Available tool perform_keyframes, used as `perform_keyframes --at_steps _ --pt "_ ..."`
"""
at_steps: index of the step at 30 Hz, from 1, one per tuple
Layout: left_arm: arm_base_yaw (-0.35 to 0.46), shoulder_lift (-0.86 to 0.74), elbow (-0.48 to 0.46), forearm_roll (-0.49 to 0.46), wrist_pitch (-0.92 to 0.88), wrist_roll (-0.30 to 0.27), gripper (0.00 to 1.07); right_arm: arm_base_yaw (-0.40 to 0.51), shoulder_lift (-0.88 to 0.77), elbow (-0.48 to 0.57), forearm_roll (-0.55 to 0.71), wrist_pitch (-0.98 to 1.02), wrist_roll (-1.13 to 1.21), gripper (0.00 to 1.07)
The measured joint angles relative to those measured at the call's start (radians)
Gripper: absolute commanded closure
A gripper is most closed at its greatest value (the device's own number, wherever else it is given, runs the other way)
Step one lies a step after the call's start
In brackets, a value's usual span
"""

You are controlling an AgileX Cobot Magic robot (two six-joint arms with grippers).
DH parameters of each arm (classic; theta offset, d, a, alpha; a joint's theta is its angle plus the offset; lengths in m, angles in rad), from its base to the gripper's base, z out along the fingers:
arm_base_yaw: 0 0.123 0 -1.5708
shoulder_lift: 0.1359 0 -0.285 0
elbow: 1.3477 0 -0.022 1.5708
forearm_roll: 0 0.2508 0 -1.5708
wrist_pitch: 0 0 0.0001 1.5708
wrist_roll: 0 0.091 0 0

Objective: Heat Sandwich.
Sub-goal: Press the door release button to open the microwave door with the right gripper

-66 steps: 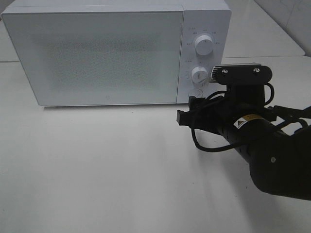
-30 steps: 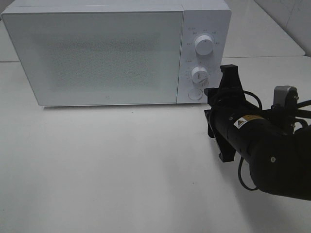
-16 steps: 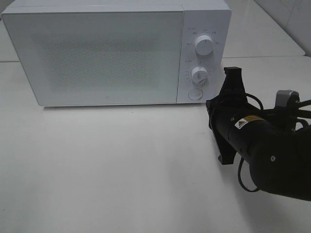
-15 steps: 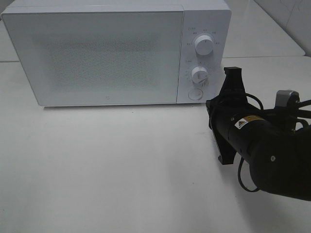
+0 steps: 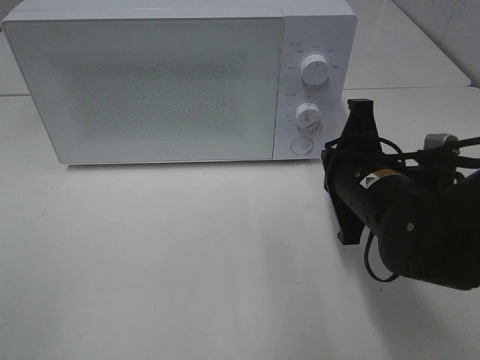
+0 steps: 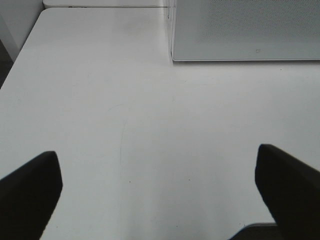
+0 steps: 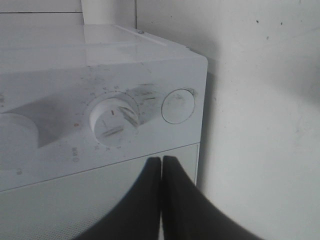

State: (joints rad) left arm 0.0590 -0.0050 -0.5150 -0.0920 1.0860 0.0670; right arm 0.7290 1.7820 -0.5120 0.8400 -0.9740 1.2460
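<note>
On table [image 5: 150,262]: microwave [image 5: 150,82] closed, contents hidden | left end effector [image 6: 160,187] wide | right end effector [image 7: 161,165] pinched, empty

Right wrist [image 5: 354,187] on its side, right jaws tight together (left jaws wide apart).

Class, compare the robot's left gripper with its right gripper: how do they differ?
The left gripper has its jaws wide apart; the right gripper has them pressed together. The left faces the table; the right points at the microwave. Both are black and hold nothing.
</note>
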Motion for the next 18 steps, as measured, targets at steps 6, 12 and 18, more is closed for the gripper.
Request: perform_keyframes --at_steps 6,12,18 --pt "0.000 0.000 0.000 0.000 0.000 0.000 0.09 -0.012 0.102 -0.071 -0.043 0.002 0.053 1.07" --pt "0.000 0.000 0.000 0.000 0.000 0.000 0.09 -0.051 0.152 -0.124 -0.077 0.003 0.064 1.07" --pt "0.000 0.000 0.000 0.000 0.000 0.000 0.09 -0.098 0.219 -0.195 -0.117 0.045 0.093 1.07"
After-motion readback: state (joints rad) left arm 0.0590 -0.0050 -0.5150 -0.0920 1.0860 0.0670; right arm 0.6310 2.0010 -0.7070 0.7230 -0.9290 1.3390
